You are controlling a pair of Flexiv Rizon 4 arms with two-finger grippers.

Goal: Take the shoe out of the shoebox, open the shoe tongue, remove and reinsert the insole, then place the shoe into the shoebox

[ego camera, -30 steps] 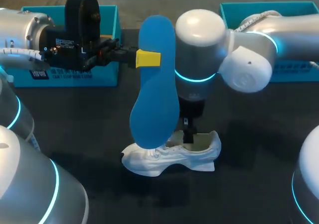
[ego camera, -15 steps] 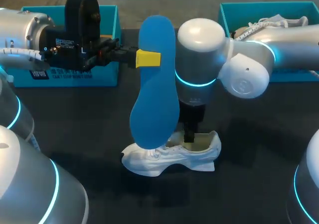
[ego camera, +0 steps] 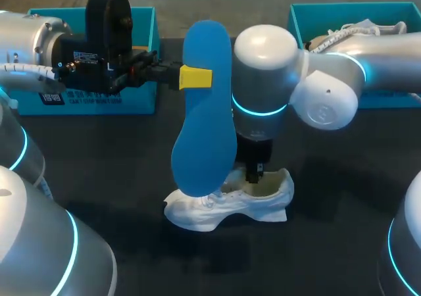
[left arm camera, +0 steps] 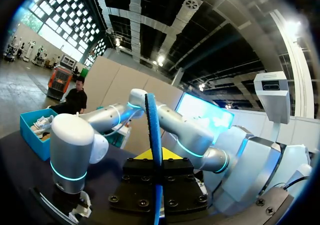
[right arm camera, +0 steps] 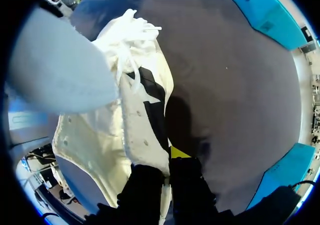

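Note:
My left gripper is shut on a blue insole and holds it upright above the table; in the left wrist view the insole shows edge-on between the fingers of that gripper. Below it a white shoe lies on the dark table. My right gripper points straight down at the shoe's heel opening. In the right wrist view the right gripper is shut on the shoe's collar wall, one finger inside and one outside. The laces lie ahead of it.
A teal shoebox stands at the back left behind my left arm. A second teal shoebox at the back right holds another white shoe. The table around the shoe is bare dark surface.
My right gripper has gone from open to shut on the shoe's collar. The shoe has shifted slightly to the right. The left arm and the insole have not moved.

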